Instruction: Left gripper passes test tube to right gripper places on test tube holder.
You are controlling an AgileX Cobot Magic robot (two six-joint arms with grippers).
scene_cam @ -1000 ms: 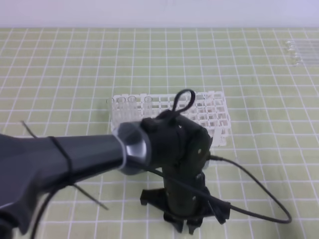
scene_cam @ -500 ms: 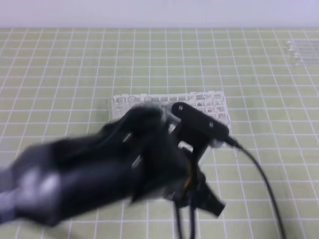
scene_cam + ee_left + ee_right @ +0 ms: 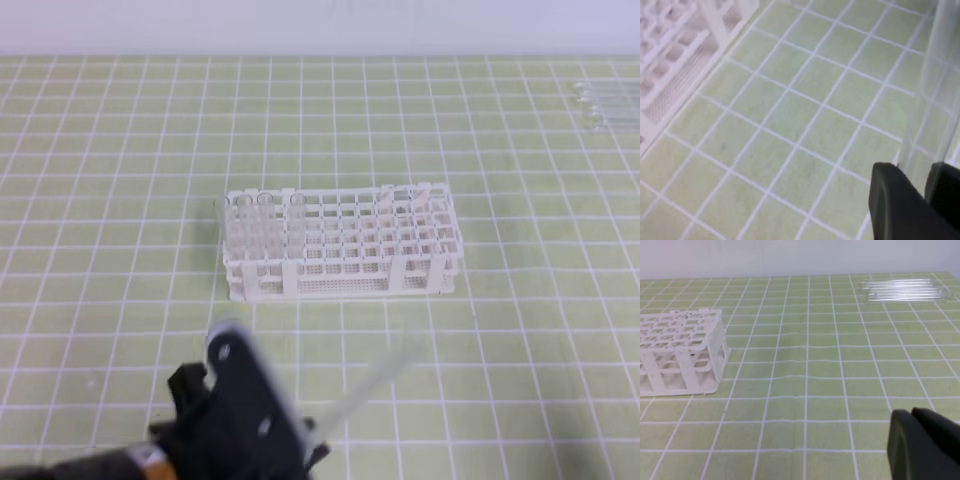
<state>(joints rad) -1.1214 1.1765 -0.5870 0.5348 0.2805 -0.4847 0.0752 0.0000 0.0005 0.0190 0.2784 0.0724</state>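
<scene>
Low at the left, black two-fingered left gripper (image 3: 262,432) clamped on the slim clear glass test tube (image 3: 375,378), tube slanting up and rightward, well short of the white plastic lattice test tube holder (image 3: 340,250). Several clear tubes already upright in the holder's left end. At the right, black right gripper (image 3: 926,445) pressed shut, holding nothing, parked near the table.

Likely risk: a thin, off-centre pinch letting the glass twist or slip during the handover, then roll or crack.

Beneath, pale green mat with white grid (image 3: 520,200); spare clear tubes (image 3: 902,290) lying far right; plain pale wall behind.
</scene>
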